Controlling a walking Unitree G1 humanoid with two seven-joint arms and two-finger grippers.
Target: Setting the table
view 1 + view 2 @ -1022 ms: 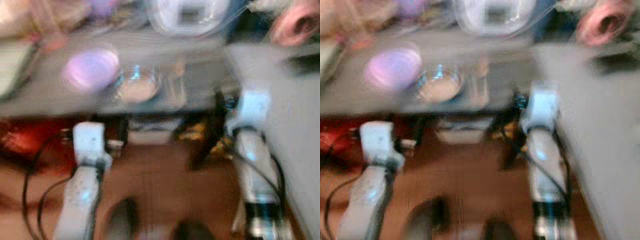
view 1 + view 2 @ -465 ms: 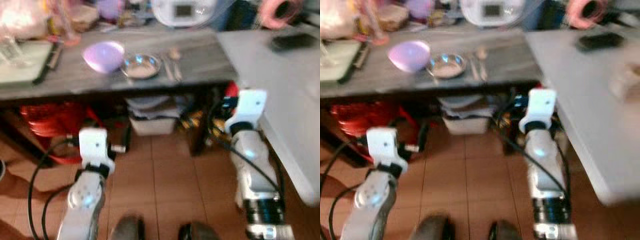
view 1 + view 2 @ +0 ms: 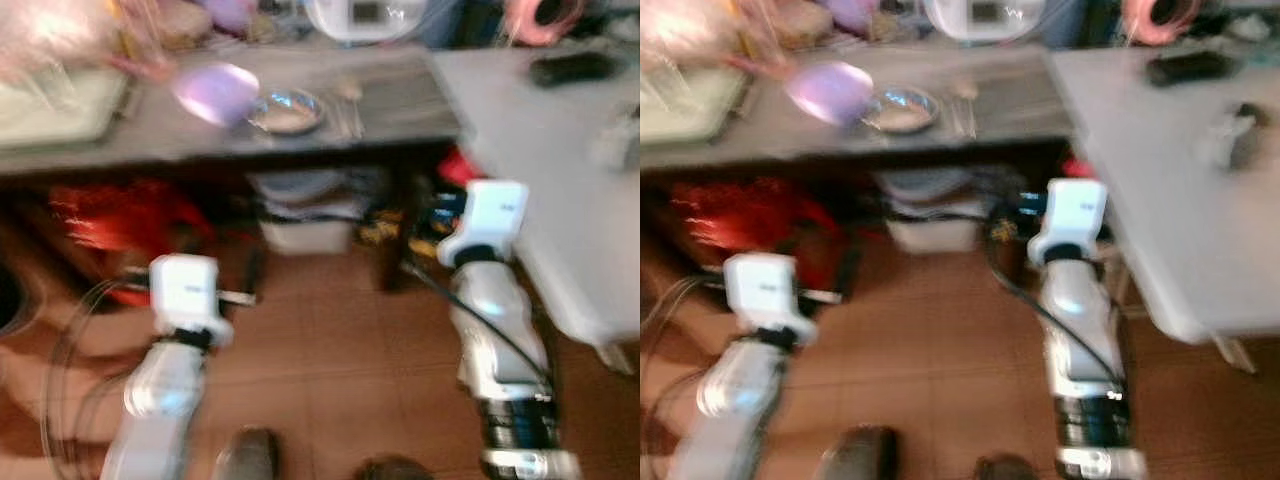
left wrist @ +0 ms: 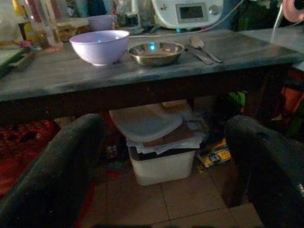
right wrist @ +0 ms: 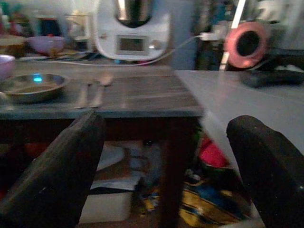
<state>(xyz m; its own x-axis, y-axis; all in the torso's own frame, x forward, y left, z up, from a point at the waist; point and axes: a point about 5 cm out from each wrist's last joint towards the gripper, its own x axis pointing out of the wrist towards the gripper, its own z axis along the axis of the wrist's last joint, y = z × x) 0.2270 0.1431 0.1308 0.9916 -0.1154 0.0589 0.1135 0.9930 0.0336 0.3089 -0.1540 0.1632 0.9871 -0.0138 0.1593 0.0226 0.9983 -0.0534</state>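
A purple bowl (image 4: 99, 45) and a shallow metal bowl (image 4: 156, 52) stand side by side on a dark grey table (image 4: 57, 80). A spoon (image 4: 204, 46) and another piece of cutlery lie just right of the metal bowl. Both arms are held low in front of the table, over the tiled floor. My left gripper (image 4: 161, 190) is open and holds nothing; its fingers (image 4: 52, 175) frame the table's front edge. My right gripper (image 5: 166, 190) is open too, facing the table's right end and the cutlery (image 5: 92, 92). The eye views are blurred.
A white table (image 3: 540, 150) adjoins on the right, with a black object (image 3: 570, 68) on it. A white kitchen machine (image 5: 133, 33) and a pink ring (image 5: 247, 42) stand at the back. Under the grey table are a white bin (image 4: 161, 161) and red things (image 3: 120, 225).
The whole picture has shifted: the camera moved, and more of the white table shows on the right. Both arms stay low and empty.
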